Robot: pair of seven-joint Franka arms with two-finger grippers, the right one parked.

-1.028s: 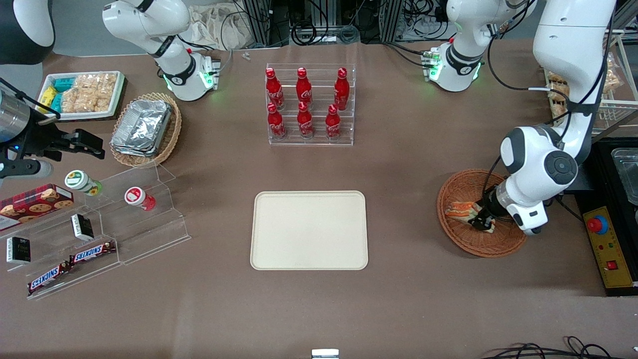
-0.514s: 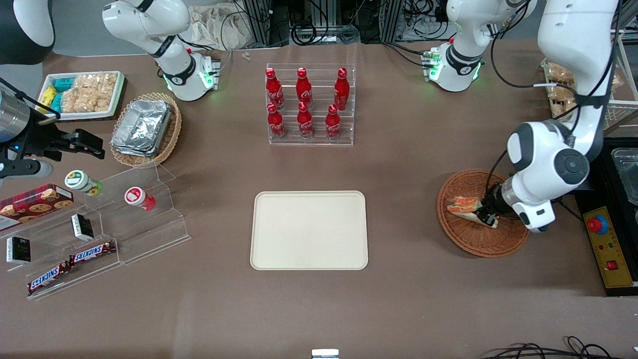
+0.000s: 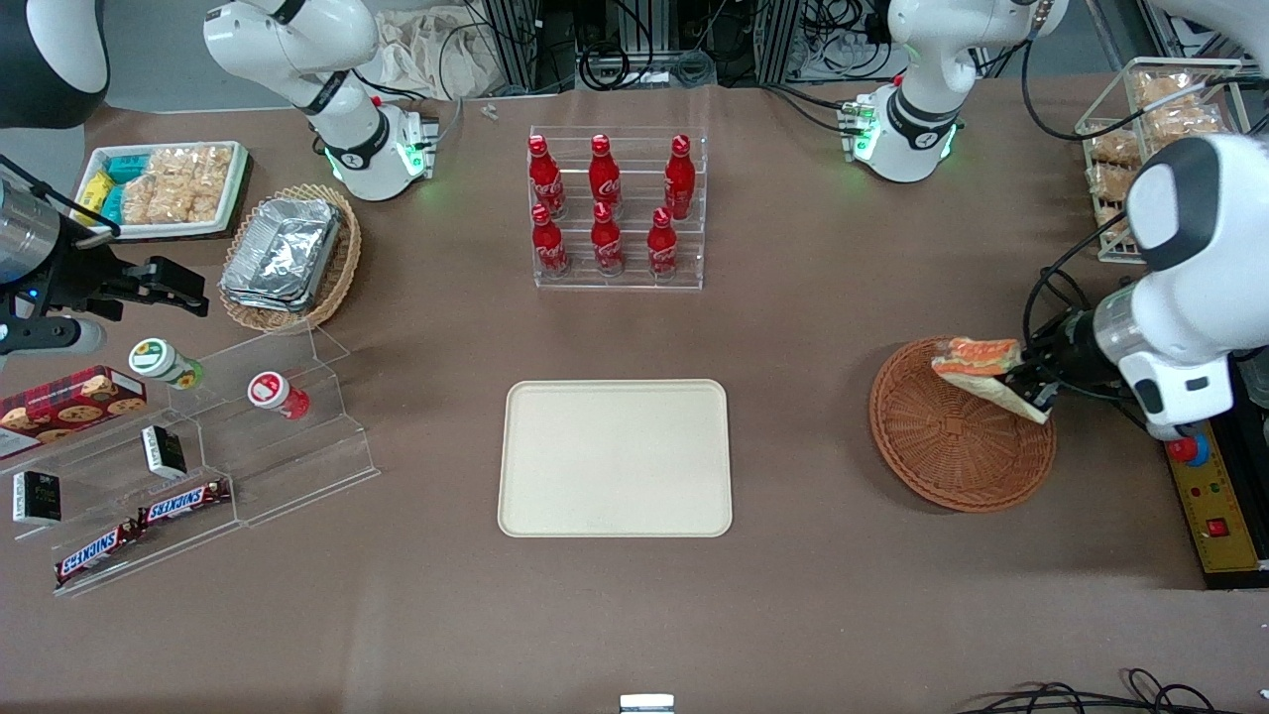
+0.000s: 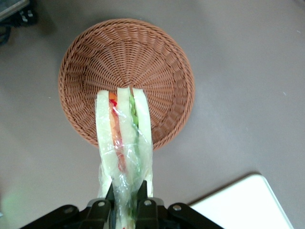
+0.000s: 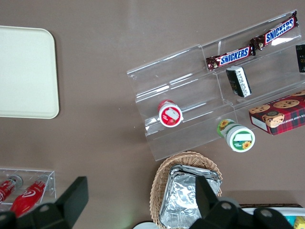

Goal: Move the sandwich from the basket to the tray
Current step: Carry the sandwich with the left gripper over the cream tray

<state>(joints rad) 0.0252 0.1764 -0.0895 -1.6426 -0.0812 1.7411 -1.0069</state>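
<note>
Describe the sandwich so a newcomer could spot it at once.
Find the round reddish-brown basket toward the working arm's end of the table. Above its rim, the gripper holds the sandwich: a plastic-wrapped white-bread wedge with orange, red and green filling, the only item lifted off the table.

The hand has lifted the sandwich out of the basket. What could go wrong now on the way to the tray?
The hand grips the sandwich only at one end, through loose wrap, so it might slip or sag. It hangs well above the basket, so only a low sideways move could catch the rim. The tray lies near the middle of the table, so the carry is not long.
</note>
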